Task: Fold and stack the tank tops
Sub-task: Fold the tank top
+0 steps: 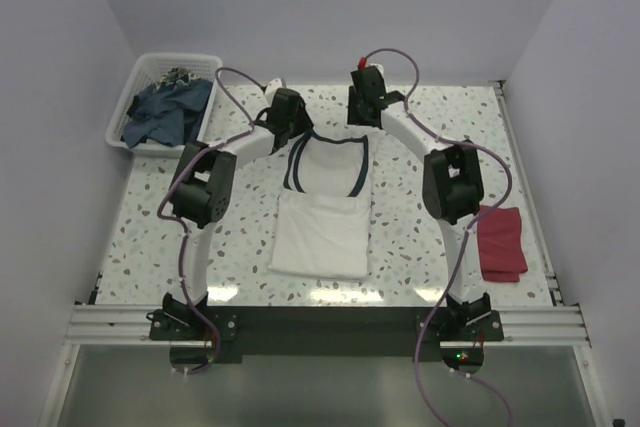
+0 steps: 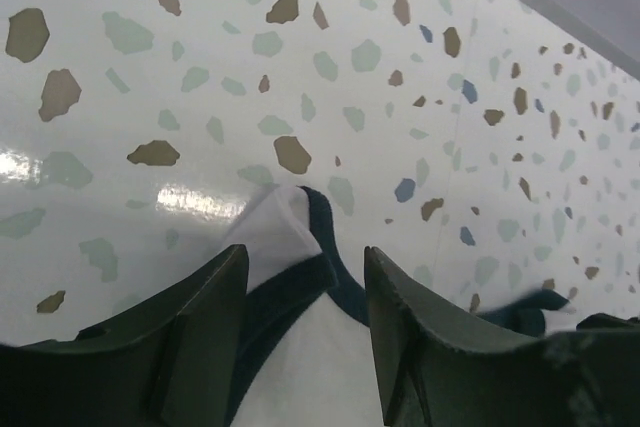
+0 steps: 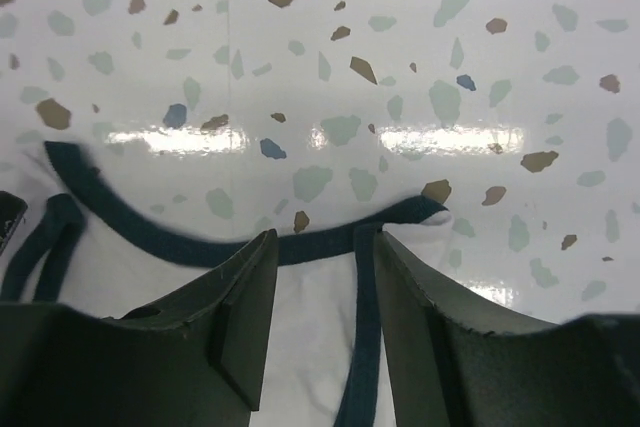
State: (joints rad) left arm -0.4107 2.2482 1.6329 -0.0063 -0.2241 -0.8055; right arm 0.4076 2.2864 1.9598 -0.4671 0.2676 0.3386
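The white tank top (image 1: 320, 217) with navy trim lies flat mid-table, its lower part folded up over the body and its straps at the far end. My left gripper (image 1: 290, 127) is open over the left strap; in the left wrist view the gripper (image 2: 305, 257) has the strap end (image 2: 272, 232) between its spread fingers (image 2: 200, 322). My right gripper (image 1: 365, 112) is open over the right strap; in the right wrist view the gripper (image 3: 325, 237) straddles white cloth and navy trim (image 3: 365, 327). The dark red tank top (image 1: 500, 242) lies folded at the right.
A white basket (image 1: 135, 97) holding dark blue clothes stands at the far left corner. Purple cables loop over both arms. The speckled table (image 1: 150, 237) ends at a rail on the right and at the wall behind.
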